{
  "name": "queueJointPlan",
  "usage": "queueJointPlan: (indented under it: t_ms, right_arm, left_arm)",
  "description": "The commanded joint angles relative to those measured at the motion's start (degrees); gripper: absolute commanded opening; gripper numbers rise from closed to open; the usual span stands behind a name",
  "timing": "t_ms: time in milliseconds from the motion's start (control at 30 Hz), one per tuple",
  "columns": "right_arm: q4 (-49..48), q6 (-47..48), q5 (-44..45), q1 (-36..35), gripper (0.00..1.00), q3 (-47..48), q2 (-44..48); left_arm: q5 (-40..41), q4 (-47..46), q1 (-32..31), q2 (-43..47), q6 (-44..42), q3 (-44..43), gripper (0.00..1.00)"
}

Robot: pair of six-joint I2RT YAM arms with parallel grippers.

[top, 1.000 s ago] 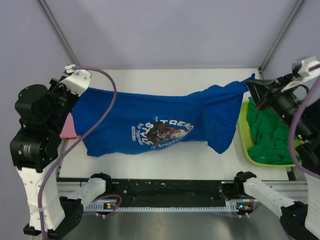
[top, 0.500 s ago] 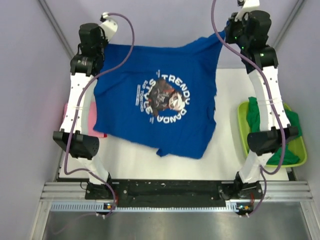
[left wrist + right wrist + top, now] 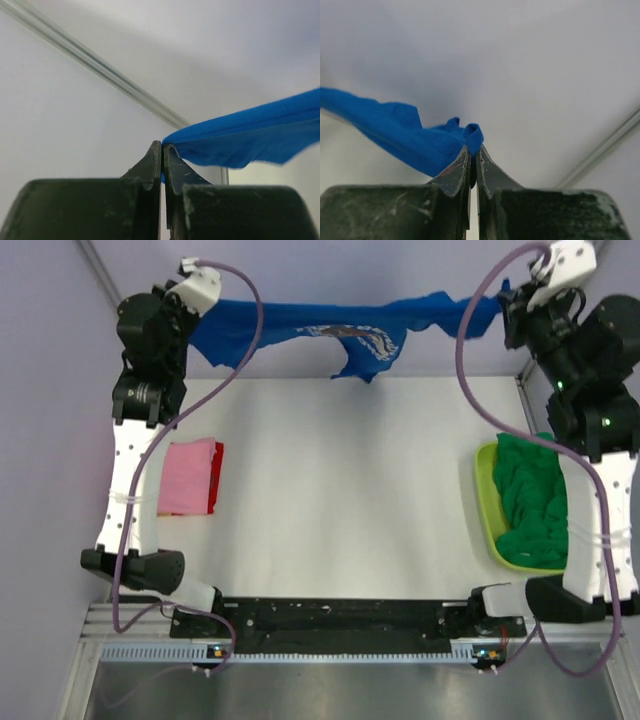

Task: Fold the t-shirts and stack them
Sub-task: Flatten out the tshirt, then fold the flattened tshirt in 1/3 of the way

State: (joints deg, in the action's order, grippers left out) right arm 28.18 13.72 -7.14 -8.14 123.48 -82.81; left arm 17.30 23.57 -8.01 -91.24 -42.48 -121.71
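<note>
The royal-blue t-shirt (image 3: 345, 328) with white lettering hangs stretched in the air at the far edge of the table, held at both ends. My left gripper (image 3: 196, 320) is shut on its left corner, with blue cloth (image 3: 240, 135) pinched at the tips (image 3: 163, 146). My right gripper (image 3: 503, 302) is shut on its right corner, with a blue fold (image 3: 473, 136) between the tips (image 3: 473, 149). A folded pink t-shirt (image 3: 186, 476) lies flat at the table's left. Green t-shirts (image 3: 534, 498) lie bunched in the basket at the right.
The lime-green plastic basket (image 3: 486, 508) stands at the table's right edge. A red edge (image 3: 217, 476) shows under the pink shirt's right side. Both arms reach high toward the back wall. The white tabletop (image 3: 350, 490) lies between the pink shirt and the basket.
Both grippers have carried the blue shirt from over the middle of the table up and back to the far edge, so it now hangs stretched and nearly edge-on. The pink shirt is uncovered.
</note>
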Motion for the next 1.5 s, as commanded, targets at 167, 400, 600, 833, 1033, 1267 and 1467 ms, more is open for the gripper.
queueJointPlan:
  t_ms: [167, 400, 600, 833, 1033, 1267, 1467]
  right_arm:
    - [14.2, 25.7, -18.7, -0.6, 0.00, -53.3, 33.2]
    - [31.6, 36.4, -8.7, -20.7, 0.00, -72.5, 39.8]
    - [38.3, 35.7, -3.0, -30.5, 0.00, -77.7, 37.1]
    - [27.2, 40.9, 1.2, -30.5, 0.00, -78.7, 36.2]
    - [6.5, 44.9, 3.3, -28.2, 0.00, -81.7, 30.2]
    - [11.9, 43.6, 1.0, -27.4, 0.00, -81.6, 37.6]
    - [7.6, 47.0, 4.6, -26.3, 0.00, -81.5, 31.9]
  left_arm:
    - [-10.9, 3.7, 0.4, 19.5, -11.8, 43.2, 0.00]
    - [-15.0, 17.8, 0.5, 22.8, -13.9, 63.1, 0.00]
    - [-14.1, 16.2, 0.5, 24.6, -15.6, 77.1, 0.00]
    - [-12.8, 16.1, 0.5, 24.6, -10.7, 76.5, 0.00]
    - [-13.1, 15.7, 0.5, 20.6, -3.7, 73.5, 0.00]
    - [-11.8, 14.7, 0.5, 25.9, -2.6, 75.6, 0.00]
    - [-12.3, 15.0, 0.5, 20.3, 0.6, 71.2, 0.00]
